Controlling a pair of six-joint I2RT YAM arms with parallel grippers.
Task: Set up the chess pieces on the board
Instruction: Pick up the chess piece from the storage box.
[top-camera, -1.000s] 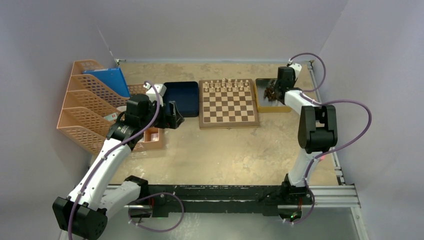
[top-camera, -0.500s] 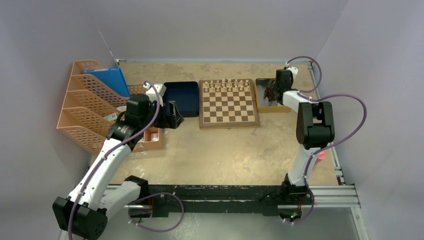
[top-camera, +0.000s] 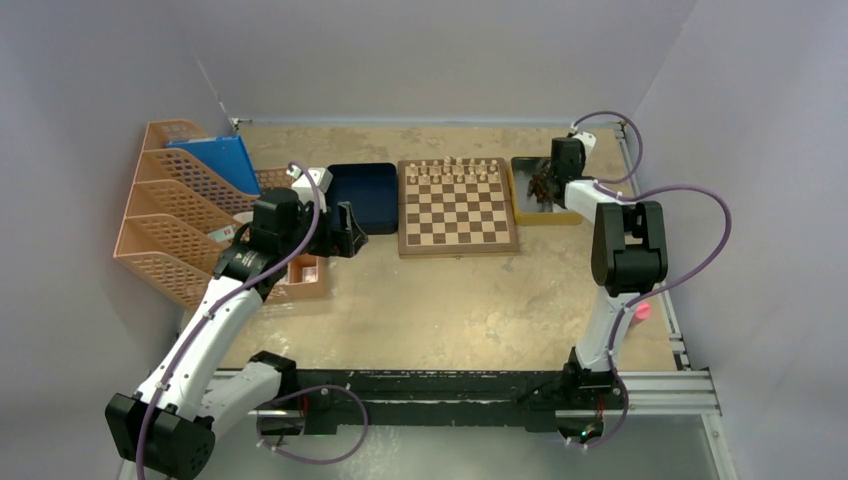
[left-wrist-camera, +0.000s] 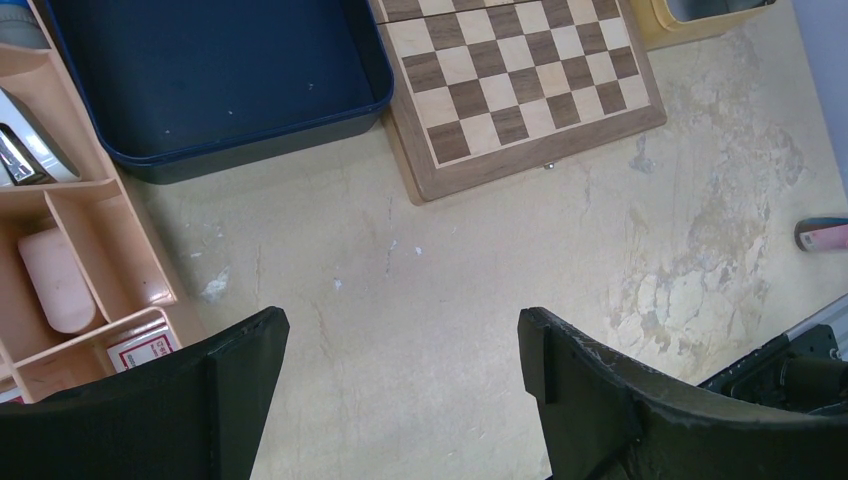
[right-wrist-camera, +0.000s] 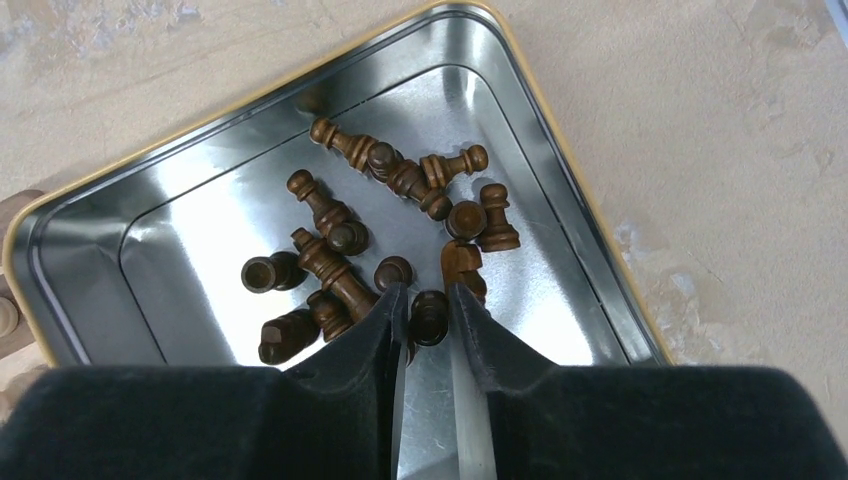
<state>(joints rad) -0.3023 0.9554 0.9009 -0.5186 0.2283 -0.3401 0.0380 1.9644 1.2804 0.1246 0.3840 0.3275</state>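
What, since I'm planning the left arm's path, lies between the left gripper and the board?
Only bare tabletop separates left gripper from board, per the left wrist view.

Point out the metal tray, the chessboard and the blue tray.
metal tray (right-wrist-camera: 190, 235), right wrist view, bare floor.
chessboard (top-camera: 458, 215), top view, bare middle square.
blue tray (left-wrist-camera: 200, 70), left wrist view, bare floor.

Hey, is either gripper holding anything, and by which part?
The left gripper is open, empty. On the right gripper, fingers flank the round end of one dark chess piece in the silver tray; whether they grip it cannot be told.
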